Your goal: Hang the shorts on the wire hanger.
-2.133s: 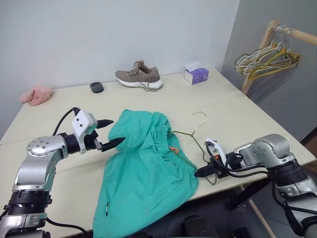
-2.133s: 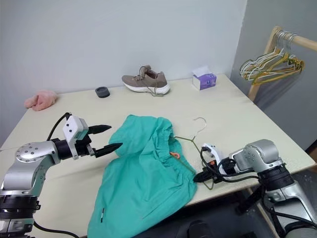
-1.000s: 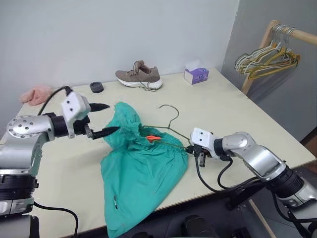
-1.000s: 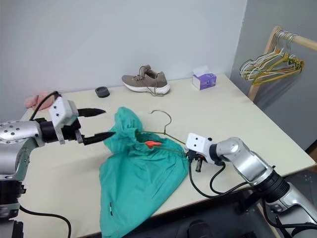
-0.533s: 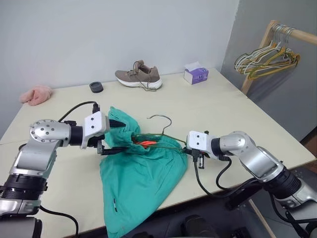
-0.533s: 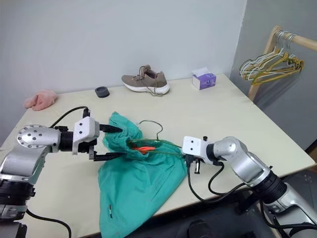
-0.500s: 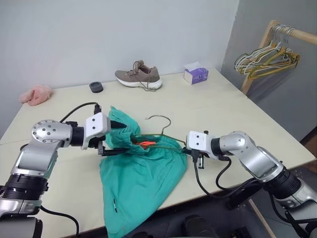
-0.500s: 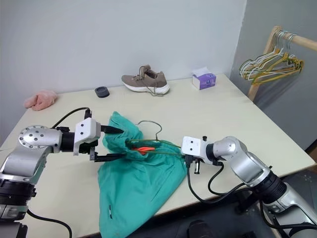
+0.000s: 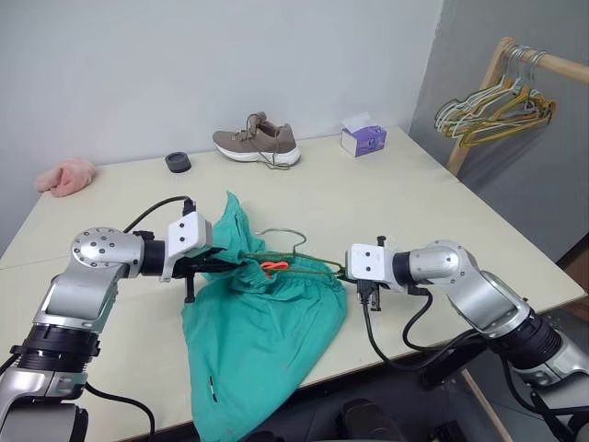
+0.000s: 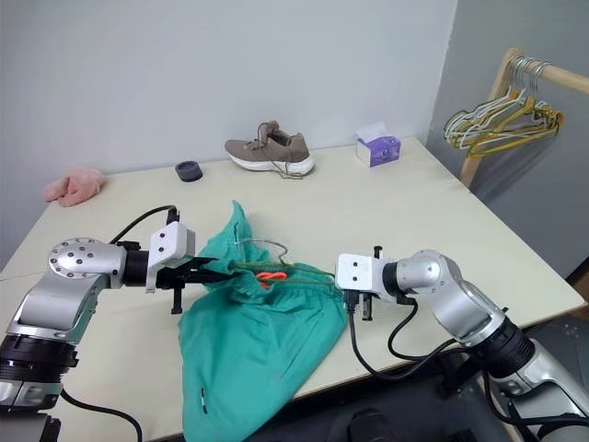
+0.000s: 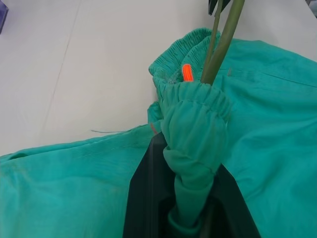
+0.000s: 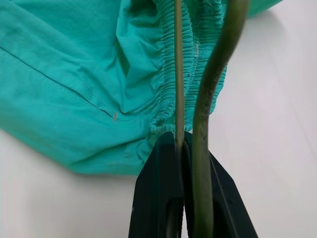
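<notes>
The teal shorts [image 9: 262,322] lie on the table [image 9: 414,212], their lower part hanging over the near edge. My left gripper [image 9: 230,265] is shut on the bunched elastic waistband [image 11: 195,114]. Beside that bunch shows the orange drawstring tip [image 11: 187,72]. The thin olive wire hanger [image 9: 304,265] runs across the waistband, its hook [image 9: 287,236] raised behind. My right gripper [image 9: 342,273] is shut on the hanger's wire [image 12: 177,74] at the right edge of the shorts. Part of the hanger is hidden among the fabric.
At the back of the table sit a brown shoe [image 9: 258,143], a purple tissue box [image 9: 363,139], a black round object [image 9: 179,162] and a pink cloth [image 9: 66,175]. A wooden rack [image 9: 529,60] with bunched hangers [image 9: 497,101] stands at the right.
My left gripper came across from beside the shorts and shut on the waistband. The right gripper kept its hold on the hanger and rolled, and the hook shifted left.
</notes>
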